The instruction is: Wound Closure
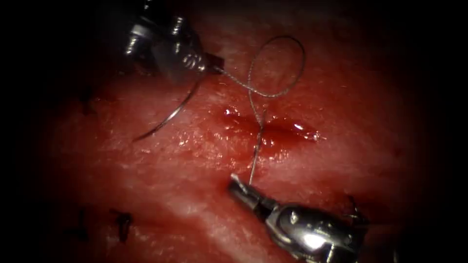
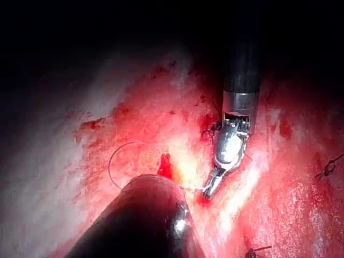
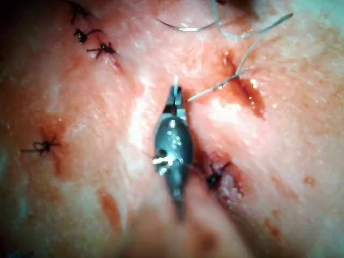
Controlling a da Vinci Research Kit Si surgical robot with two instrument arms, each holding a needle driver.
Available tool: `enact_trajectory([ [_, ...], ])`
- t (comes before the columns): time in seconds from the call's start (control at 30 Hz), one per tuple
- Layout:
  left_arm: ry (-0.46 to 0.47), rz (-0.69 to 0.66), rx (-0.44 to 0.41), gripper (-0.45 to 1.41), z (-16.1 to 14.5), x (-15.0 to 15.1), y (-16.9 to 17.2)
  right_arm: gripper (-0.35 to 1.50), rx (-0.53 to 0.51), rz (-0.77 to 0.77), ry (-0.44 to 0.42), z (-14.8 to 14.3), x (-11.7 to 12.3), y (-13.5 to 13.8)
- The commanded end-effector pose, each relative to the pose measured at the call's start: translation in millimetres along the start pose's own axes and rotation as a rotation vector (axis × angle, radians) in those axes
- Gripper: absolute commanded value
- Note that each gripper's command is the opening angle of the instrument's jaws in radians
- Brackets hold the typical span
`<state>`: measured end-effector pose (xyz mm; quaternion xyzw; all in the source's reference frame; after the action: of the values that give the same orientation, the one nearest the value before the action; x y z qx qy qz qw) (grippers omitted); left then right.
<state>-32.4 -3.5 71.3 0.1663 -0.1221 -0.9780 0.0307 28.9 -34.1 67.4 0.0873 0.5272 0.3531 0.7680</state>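
So the needle (image 1: pixel 168 118) is thin, stiff and slick, clear of the tissue (image 1: pixel 341 160) left of the cut (image 1: pixel 273 127); the left end effector (image 1: pixel 214 63) is clenched on its swaged end, curve sweeping down-left to the tip. The right end effector (image 1: pixel 239 187) is grasping the limp thread (image 1: pixel 253 160) below the cut. Best hold is probably mid-curve.

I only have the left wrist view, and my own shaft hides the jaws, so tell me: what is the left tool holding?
Observer: The left tool holds the needle near its thread end, out of the tissue, left of the cut.
Operator: And the thread?
Observer: The thread makes a loop, then enters the cut.
Operator: Does the right tool have it?
Observer: Yes, the right tool grips the short end that leaves the cut.
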Motion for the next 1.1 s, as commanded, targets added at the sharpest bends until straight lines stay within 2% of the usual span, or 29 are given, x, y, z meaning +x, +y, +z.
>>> enact_trajectory([
  [0.03, 0.003, 0.001, 0.002, -0.45, 1.0, 0.2, 0.7, 0.64, 0.008, 0.002, 0.001, 0.4, -0.5, -0.8],
  [0.07, 0.001, 0.008, 0.005, -0.45, 1.4, 0.0, 0.8, 0.83, 0.014, 0.001, -0.002, 0.4, -0.5, -0.8],
  [0.17, -0.002, 0.009, 0.012, -0.45, 2.0, -0.8, 1.0, 1.14, 0.053, -0.003, 0.016, -0.3, 0.1, -1.0],
  [0.33, 0.001, 0.017, 0.022, -0.45, 1.8, -1.3, 1.1, 1.2, 0.074, 0.003, 0.028, -2.0, 1.4, -1.2],
  [0.37, 0.009, 0.015, 0.025, -0.45, 1.7, -1.4, 1.2, 1.06, 0.098, 0.007, 0.027, -3.3, 1.9, -0.9],
  [0.5, 0.02, 0.012, 0.021, -0.45, 1.4, -1.7, 1.3, 0.73, 0.125, 0.021, 0.038, -6.6, 3.3, 1.6],
  [0.53, 0.026, 0.01, 0.02, -0.45, 1.3, -1.8, 1.2, 0.37, 0.111, 0.033, 0.037, -8.0, 4.2, 4.0],
  [0.63, 0.039, 0.005, 0.026, -0.45, 1.1, -1.7, 1.3, -0.18, 0.103, 0.05, 0.032, -9.0, 5.2, 7.8],
  [0.7, 0.049, 0.003, 0.024, -0.45, 1.1, -1.6, 1.4, -0.35, 0.087, 0.052, 0.04, -8.8, 5.6, 10.0],
  [0.73, 0.057, 0.0, 0.023, -0.45, 1.0, -1.4, 1.5, -0.35, 0.067, 0.058, 0.053, -8.0, 5.8, 12.1],
  [0.87, 0.058, -0.002, 0.022, -0.45, 0.9, -1.2, 1.6, -0.35, 0.037, 0.064, 0.065, -5.2, 6.1, 14.7],
  [0.9, 0.058, -0.002, 0.022, -0.45, 0.9, -1.2, 1.6, -0.35, 0.028, 0.066, 0.076, -3.6, 6.3, 15.6],
  [1.1, 0.058, 0.004, 0.022, -0.45, 0.7, -1.3, 1.8, -0.35, -0.005, 0.055, 0.1, 0.6, 7.1, 16.9],
])
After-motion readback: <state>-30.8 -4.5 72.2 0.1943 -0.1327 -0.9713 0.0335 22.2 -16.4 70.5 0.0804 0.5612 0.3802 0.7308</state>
